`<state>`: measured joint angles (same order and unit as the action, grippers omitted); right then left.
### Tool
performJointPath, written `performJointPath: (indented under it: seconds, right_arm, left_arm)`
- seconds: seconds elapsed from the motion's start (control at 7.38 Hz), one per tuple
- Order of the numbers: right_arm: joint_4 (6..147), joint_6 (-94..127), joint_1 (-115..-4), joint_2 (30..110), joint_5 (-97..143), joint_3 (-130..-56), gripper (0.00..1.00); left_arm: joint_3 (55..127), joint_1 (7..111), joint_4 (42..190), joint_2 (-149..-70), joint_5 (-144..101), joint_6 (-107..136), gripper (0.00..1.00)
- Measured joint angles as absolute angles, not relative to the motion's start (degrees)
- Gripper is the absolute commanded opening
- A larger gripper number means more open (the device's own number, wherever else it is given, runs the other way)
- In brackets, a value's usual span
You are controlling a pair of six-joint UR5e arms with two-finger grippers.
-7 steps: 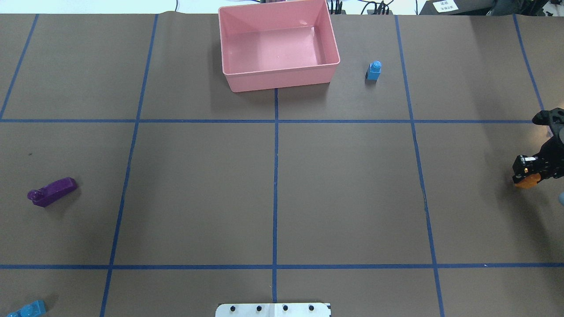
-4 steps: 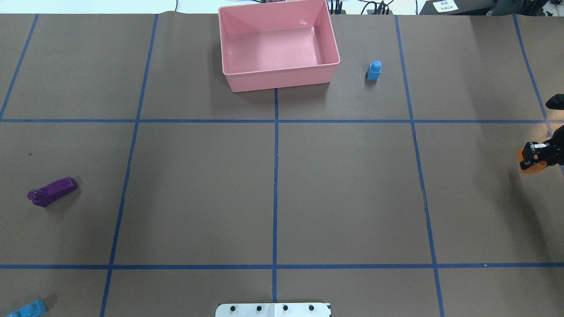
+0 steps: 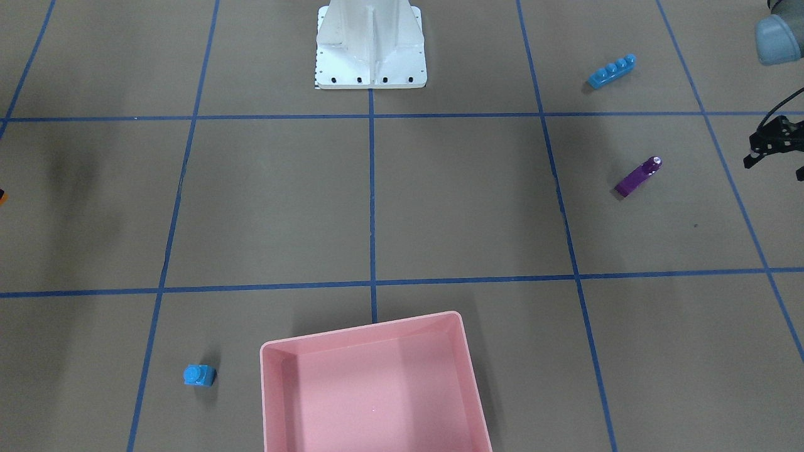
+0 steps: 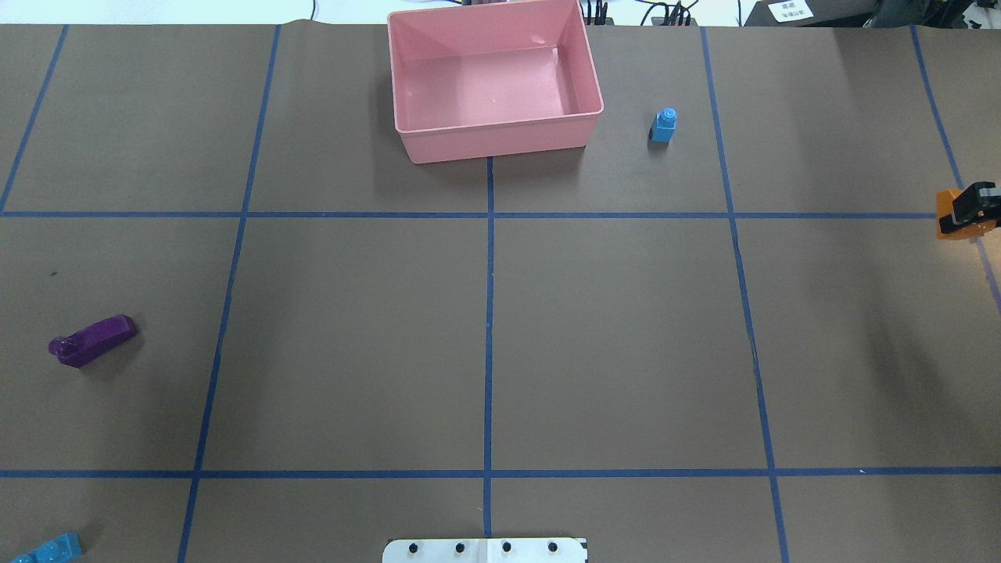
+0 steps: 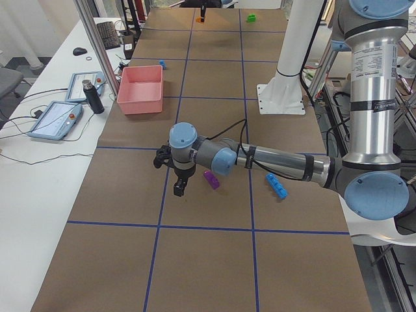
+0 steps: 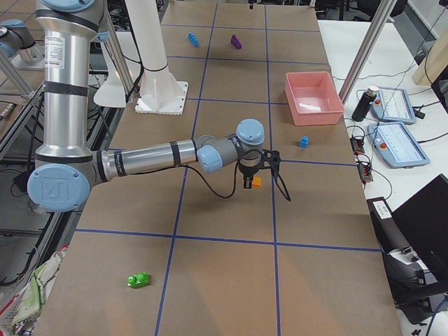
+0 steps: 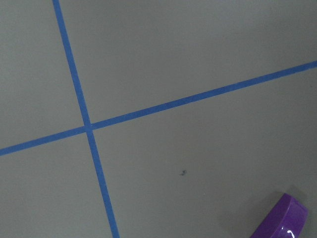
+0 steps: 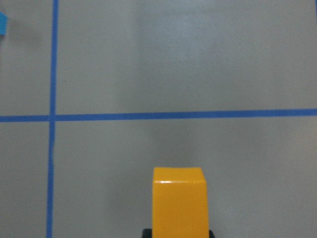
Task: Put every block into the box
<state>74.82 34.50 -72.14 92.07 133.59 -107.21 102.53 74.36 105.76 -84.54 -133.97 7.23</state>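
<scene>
My right gripper (image 4: 968,211) is shut on the orange block (image 4: 950,215) at the overhead view's right edge; the right wrist view shows that block (image 8: 179,201) over the table. The pink box (image 4: 500,145) stands empty at the far middle. A small blue block (image 4: 664,125) sits just to its right. The purple block (image 4: 92,340) lies at the left, the long blue block (image 4: 48,550) in the near left corner. A green block (image 6: 138,280) lies near the right end. My left gripper (image 3: 776,150) hovers open beside the purple block (image 3: 637,177).
Brown paper with a blue tape grid covers the table. The white robot base (image 3: 370,56) stands at the near middle edge. Tablets and a dark bottle (image 6: 364,105) sit on the side table beyond the box.
My right gripper has carried the orange block away from the robot, toward the far side of the table. The other blocks and the box have not moved.
</scene>
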Motion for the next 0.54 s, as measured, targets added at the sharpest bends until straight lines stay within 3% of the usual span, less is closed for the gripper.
performJointPath:
  seconds: [0.54]
  right_arm:
    - [74.88,35.6,-72.62,81.47,134.06,-109.29,0.0]
  left_arm:
    - [103.5,62.26,115.19,-82.3,-131.6,7.79,1.0]
